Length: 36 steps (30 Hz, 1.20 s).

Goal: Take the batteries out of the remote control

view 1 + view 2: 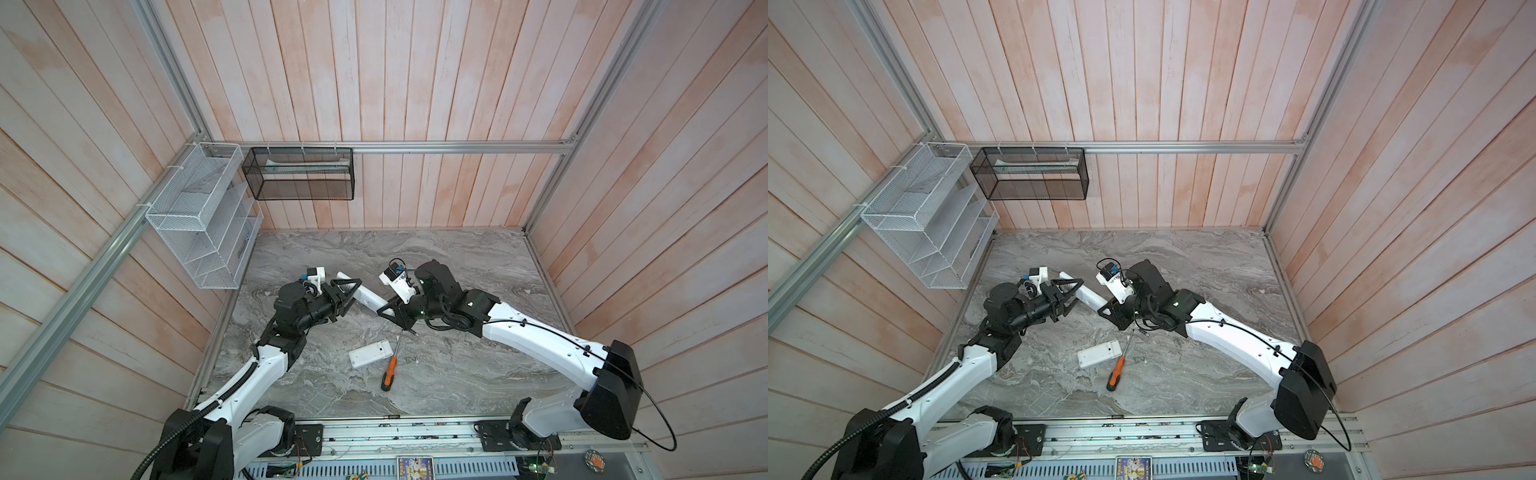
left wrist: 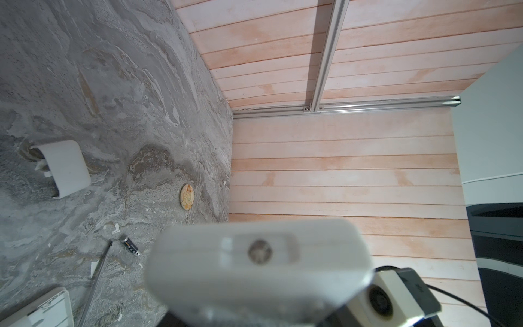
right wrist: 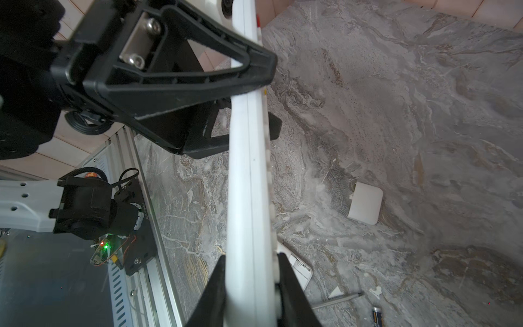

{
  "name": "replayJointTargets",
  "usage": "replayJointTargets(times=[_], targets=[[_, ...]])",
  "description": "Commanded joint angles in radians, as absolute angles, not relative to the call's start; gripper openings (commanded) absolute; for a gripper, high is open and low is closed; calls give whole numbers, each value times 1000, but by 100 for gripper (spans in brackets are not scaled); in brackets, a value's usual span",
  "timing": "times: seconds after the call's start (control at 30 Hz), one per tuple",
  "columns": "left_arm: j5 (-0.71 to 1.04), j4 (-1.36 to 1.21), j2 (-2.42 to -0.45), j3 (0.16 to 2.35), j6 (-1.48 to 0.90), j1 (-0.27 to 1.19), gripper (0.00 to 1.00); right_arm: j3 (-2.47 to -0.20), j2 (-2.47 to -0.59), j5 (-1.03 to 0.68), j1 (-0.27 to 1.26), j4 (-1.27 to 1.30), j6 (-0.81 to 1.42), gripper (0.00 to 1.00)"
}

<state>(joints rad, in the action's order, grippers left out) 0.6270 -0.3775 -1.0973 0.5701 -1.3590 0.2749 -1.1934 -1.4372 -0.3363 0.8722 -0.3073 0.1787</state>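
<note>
Remote [image 3: 249,184] nearest us, aloft on edge: left tool [image 3: 263,96] clamps it near one end, right tool [image 3: 252,257] pinches its other end; we judge this steadies it for tipping. One battery [image 3: 377,315] lies on the surface [image 3: 396,113], below and beside the remote.

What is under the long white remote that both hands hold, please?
Marble table, with a loose white cover, one battery and the screwdriver shaft lying nearby; the remote itself hides the patch directly beneath.
</note>
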Motion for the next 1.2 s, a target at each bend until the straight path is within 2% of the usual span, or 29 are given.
replayJointTargets(times=[0.0,0.07,0.17,0.37,0.43,0.57,0.7,0.87,1.17], targets=[[652,-418,-1077,558,-1348,268,29,-1195,-1427,-345,865,-280,202,9],[658,-412,-1077,561,-1340,266,30,-1189,-1419,-352,863,-269,207,7],[673,-388,-1075,570,-1314,259,39,-1175,-1404,-399,843,-241,232,6],[782,-269,-1082,618,-1158,215,72,-1131,-1349,-584,738,-161,319,3],[874,-224,-1099,641,-1068,182,84,-1122,-1332,-677,687,-148,345,3],[1102,-244,-1122,665,-965,119,100,-1114,-1319,-891,591,-153,387,2],[1298,-196,-1143,730,-872,86,100,-1121,-1318,-1094,542,-200,390,2],[1420,-177,-1148,804,-836,74,100,-1117,-1320,-1245,535,-220,405,2],[1458,-184,-1156,838,-836,75,100,-1123,-1379,-1310,545,-329,340,2]])
